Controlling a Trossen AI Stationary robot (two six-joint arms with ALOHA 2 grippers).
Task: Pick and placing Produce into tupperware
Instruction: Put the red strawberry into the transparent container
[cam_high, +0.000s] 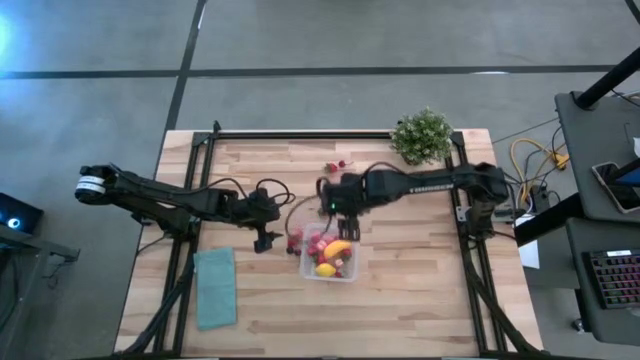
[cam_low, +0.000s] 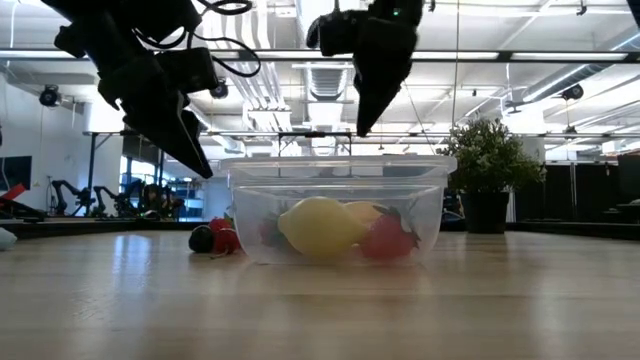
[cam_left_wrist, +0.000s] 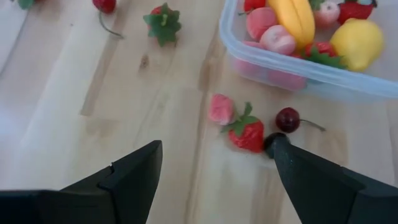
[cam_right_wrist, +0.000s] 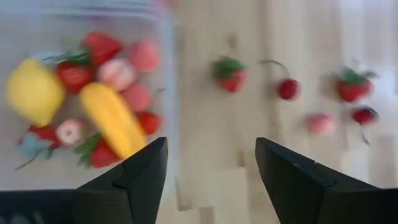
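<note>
From above, my right claw (cam_high: 345, 228) hangs just over the far rim of the tupperware (cam_high: 346, 272), which sits mid-bench (cam_high: 400, 310) with a lemon (cam_high: 325, 269) and banana piece (cam_high: 339, 249) inside. My left claw (cam_high: 263, 240) waits just beside the tub, its fingers spread, with a teal cloth (cam_high: 215, 287) near it

At bench level, my right claw (cam_low: 366, 115) is above the clear tub (cam_low: 337, 170) and touching nothing, while my left claw (cam_low: 185, 135) hangs off to its side above a strawberry (cam_low: 224, 236)

Past my left fingers (cam_left_wrist: 134, 174) lie a strawberry (cam_left_wrist: 247, 134), a pink berry (cam_left_wrist: 220, 108) and a cherry (cam_left_wrist: 287, 119), just outside the tub wall (cam_left_wrist: 298, 65)

Past my right fingers (cam_right_wrist: 146, 168), parted and empty, the filled tub (cam_right_wrist: 165, 74) lies below to one side, and loose berries (cam_right_wrist: 231, 74) and a cherry (cam_right_wrist: 287, 88) lie on bare wood to the other
</note>
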